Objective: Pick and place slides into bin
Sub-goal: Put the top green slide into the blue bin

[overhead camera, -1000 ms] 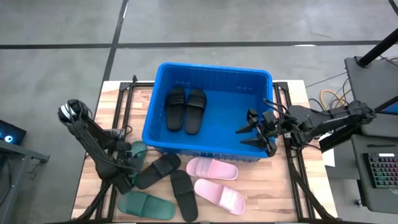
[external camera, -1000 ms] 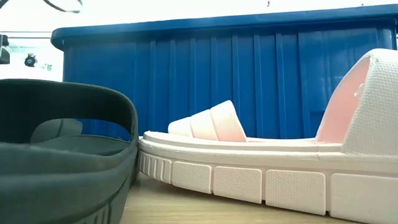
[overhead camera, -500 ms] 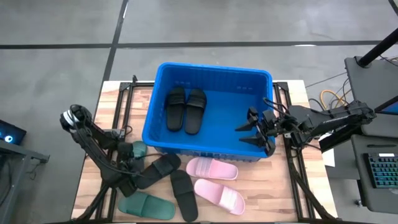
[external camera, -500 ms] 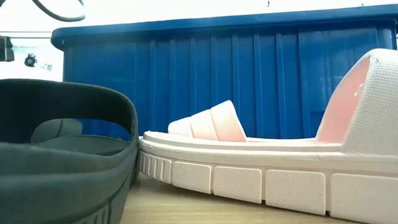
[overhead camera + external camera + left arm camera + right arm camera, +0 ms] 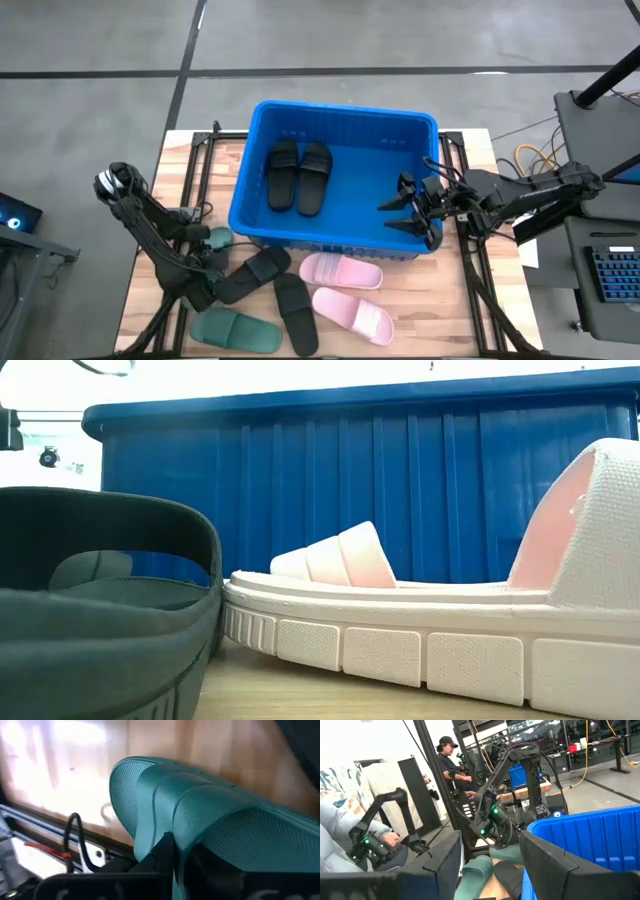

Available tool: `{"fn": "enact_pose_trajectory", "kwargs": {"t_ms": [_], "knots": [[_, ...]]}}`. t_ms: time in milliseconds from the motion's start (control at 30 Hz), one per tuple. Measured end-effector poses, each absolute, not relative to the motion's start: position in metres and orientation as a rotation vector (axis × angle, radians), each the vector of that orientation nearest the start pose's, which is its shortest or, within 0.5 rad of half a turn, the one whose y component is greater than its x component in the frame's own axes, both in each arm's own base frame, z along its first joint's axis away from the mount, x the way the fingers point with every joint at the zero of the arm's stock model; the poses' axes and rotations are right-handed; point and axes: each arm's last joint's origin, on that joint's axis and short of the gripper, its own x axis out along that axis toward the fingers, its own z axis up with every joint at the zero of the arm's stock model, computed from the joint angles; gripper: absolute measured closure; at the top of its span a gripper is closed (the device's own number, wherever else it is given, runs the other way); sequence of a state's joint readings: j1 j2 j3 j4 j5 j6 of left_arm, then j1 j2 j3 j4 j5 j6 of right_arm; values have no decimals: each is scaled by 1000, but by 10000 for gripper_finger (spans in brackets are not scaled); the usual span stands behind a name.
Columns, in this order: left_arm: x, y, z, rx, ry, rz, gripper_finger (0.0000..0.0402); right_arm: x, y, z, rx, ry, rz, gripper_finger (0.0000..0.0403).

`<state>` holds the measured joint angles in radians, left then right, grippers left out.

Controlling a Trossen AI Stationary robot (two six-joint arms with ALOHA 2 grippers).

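A grey concrete floor surrounds the wooden slatted table (image 5: 420, 320). In the high view, the large bright blue perforated plastic bin (image 5: 335, 118) sits at centre, two black foam slides (image 5: 298, 176) inside. Lower left, the left gripper (image 5: 213, 247) is clamped on a dark green foam slide (image 5: 219, 238) beside the bin; black, green and pale pink slides (image 5: 345, 290) lie along the lower edge. At right, the right gripper (image 5: 405, 213) hangs spread and empty over the bin.

The low view shows a pink slide against the bin wall.

The left wrist view shows dark fingers (image 5: 162, 855) pinching the green strap.

The right wrist view shows wide-apart fingers (image 5: 547, 857), with people beyond.
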<state>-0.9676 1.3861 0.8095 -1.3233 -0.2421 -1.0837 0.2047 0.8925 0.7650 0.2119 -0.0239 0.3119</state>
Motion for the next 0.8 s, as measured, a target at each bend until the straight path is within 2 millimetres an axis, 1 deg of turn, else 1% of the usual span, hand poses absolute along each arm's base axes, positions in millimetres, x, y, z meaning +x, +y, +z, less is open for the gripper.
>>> {"fn": "enact_pose_trajectory", "kwargs": {"t_ms": [200,367,567,700,800], "knots": [[100,-139,212,137,1550,245,400,197,42,346,314,-49,240,211],[94,-130,233,49,1527,158,400,197,42,346,312,-49,240,211],[93,-126,269,-97,1417,39,401,197,42,346,309,-50,237,211],[99,-130,291,-215,1268,-51,401,197,42,346,309,-51,237,211],[104,-132,303,-250,1174,-55,401,197,41,346,309,-52,230,211]]}}
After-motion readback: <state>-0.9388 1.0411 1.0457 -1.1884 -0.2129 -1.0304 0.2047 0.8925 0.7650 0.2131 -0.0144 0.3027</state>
